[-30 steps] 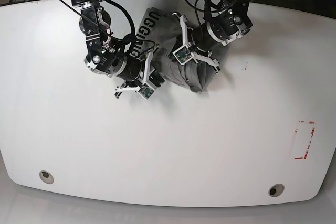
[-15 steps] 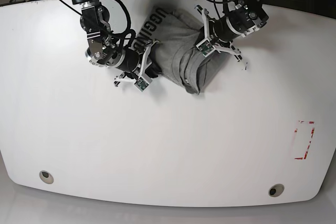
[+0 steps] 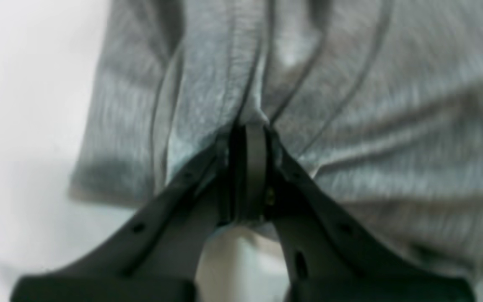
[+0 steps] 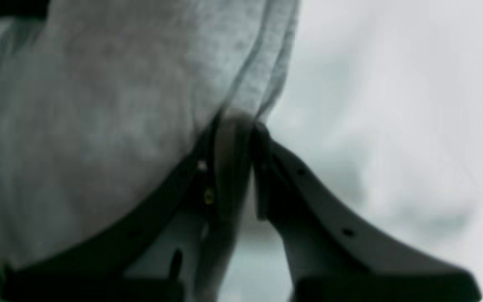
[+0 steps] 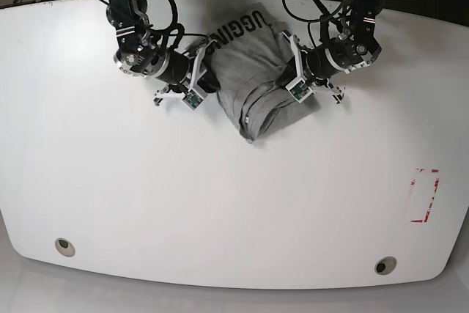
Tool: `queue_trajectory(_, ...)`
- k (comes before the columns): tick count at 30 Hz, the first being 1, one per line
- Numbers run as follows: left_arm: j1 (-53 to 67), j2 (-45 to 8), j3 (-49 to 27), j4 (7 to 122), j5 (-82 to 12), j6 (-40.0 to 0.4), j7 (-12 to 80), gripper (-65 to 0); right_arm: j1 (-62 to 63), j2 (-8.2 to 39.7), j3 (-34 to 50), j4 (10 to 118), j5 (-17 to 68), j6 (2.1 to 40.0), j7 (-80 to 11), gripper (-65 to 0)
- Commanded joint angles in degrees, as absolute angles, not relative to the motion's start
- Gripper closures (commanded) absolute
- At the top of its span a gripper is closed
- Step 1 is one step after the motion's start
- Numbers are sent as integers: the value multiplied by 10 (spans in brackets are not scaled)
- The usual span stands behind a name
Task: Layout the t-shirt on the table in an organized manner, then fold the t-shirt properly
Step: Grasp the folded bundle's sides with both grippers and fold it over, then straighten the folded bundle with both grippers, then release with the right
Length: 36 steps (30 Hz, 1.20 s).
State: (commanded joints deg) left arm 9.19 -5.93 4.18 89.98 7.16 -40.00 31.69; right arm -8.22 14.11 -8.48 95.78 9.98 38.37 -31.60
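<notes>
Seen from the base view, the glossy white table with curved edges (image 5: 220,203) carries a round grey grommet (image 5: 64,246) near its lower left corner. Up at the far edge, left of centre, the right gripper (image 5: 203,80), on the arm that hangs from the top left, has its 2 fingers pressed together on the left side of the wrinkled heather-grey cotton t-shirt (image 5: 253,71). The right wrist view confirms this: the right gripper (image 4: 235,126) pinches a thin gathered edge of the grey cloth (image 4: 120,105), with blurred white tabletop (image 4: 392,105) to the side. The shirt lies bunched at the middle of the far edge, between the 2 arms, with black printed letters (image 5: 236,26) showing along its upper left part and a folded flap pointing down toward the table's centre. On its right side the left gripper (image 5: 293,71) is likewise clamped on the fabric; in the left wrist view the left gripper (image 3: 253,130) has its dark fingers nipped on a ridge of grey cloth (image 3: 350,105), from which creases fan outward, and bare white table (image 3: 27,105) shows on the left. Farther right on the tabletop sits a red dashed rectangle mark (image 5: 425,196), and a second round grey grommet (image 5: 385,265) lies near the lower right corner.
</notes>
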Motion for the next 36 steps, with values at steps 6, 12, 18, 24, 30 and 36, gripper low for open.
queue_trajectory(6, 56, -38, 43, 889, 71, -400, 317, -32, -109, 162, -85, 1001, 100, 381, -316, -64)
queue_trajectory(12, 41, -28, 43, 928, 71, -400, 317, -32, -109, 178, -84, 1038, 99, 380, -335, -64)
queue_trajectory(18, 44, -16, 43, 1014, 71, -400, 318, -32, -105, 182, -64, 1093, 99, 380, -367, -64)
queue_trajectory(24, 51, -16, 41, 1076, 71, -400, 320, -32, -69, 178, -44, 1110, 103, 382, -388, -64)
queue_trajectory(30, 73, -16, 41, 1090, 71, -400, 320, -32, -33, 159, -44, 1087, 100, 384, -390, -64)
queue_trajectory(36, 101, 18, 42, 1091, 71, -400, 317, -32, 7, 137, -49, 1027, 100, 385, -389, -66)
